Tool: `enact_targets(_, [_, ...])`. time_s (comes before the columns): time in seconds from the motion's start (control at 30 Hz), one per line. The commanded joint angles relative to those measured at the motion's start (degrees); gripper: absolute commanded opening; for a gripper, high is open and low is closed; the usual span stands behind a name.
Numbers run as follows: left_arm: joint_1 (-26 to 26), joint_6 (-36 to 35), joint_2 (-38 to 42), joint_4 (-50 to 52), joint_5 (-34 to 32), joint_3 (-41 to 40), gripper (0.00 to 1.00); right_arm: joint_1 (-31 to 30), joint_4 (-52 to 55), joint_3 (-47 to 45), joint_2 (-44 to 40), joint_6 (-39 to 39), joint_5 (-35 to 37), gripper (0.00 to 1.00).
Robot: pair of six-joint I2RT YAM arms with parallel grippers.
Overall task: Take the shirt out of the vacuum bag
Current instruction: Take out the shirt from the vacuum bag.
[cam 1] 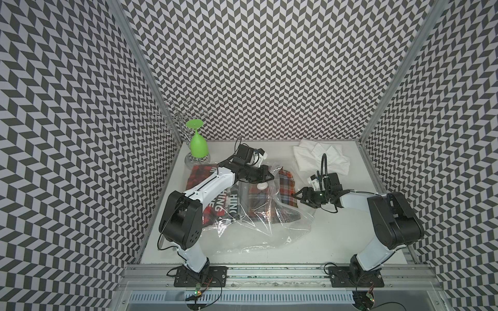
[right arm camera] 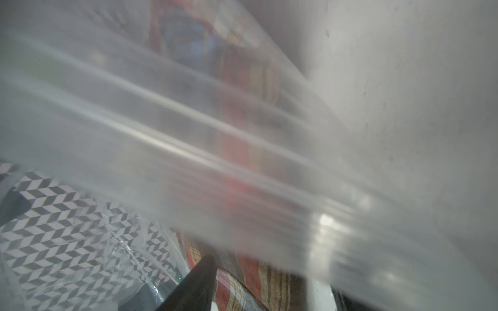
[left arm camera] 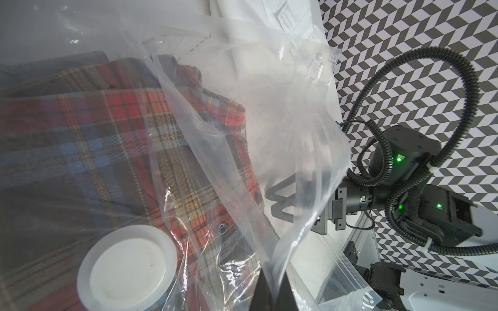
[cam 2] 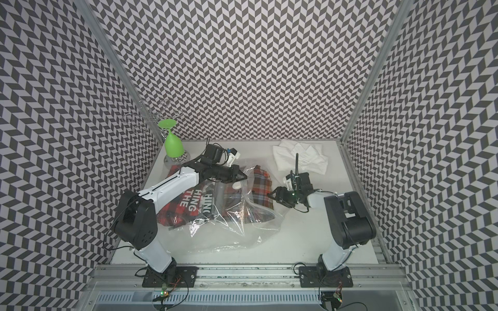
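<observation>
Fingers of the left hand (cam 1: 270, 175) pinch a raised fold of the vacuum bag (cam 1: 253, 229), which sprawls centrally; the right hand (cam 1: 299, 196), spread, sits at the right edge of the plaid shirt (cam 1: 287, 185) inside it. Bare tabletop (cam 1: 336, 242) lines the near edge.

The bag (cam 1: 258, 229) is clear with a white valve (cam 1: 262, 185); the plaid shirt (cam 1: 287, 185) is red, orange and blue. Beyond the bag, the glass (cam 1: 199, 145) is green and the other shirt (cam 1: 320, 157) plain white. The walls (cam 1: 269, 67) carry a black-and-white chevron pattern.
</observation>
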State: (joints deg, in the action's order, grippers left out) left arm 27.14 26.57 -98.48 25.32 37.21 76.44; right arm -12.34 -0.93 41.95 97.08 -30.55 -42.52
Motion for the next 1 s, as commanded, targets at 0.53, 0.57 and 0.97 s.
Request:
enact_targets(0.53, [1.02, -1.36, 1.84, -3.89, -0.43, -11.07, 0.00, -2.29, -15.21, -3.16, 8.01, 0.87, -3.55, 0.69])
enact_targets(0.57, [1.00, -1.42, 1.80, -4.03, -0.47, -11.54, 0.00, -2.51, -15.32, -3.19, 8.12, 1.12, -3.53, 0.69])
enact_targets(0.97, [1.30, -2.14, 1.32, -5.22, -0.93, -14.51, 0.00, -4.36, -22.28, -4.64, 9.31, -0.54, -5.92, 0.47])
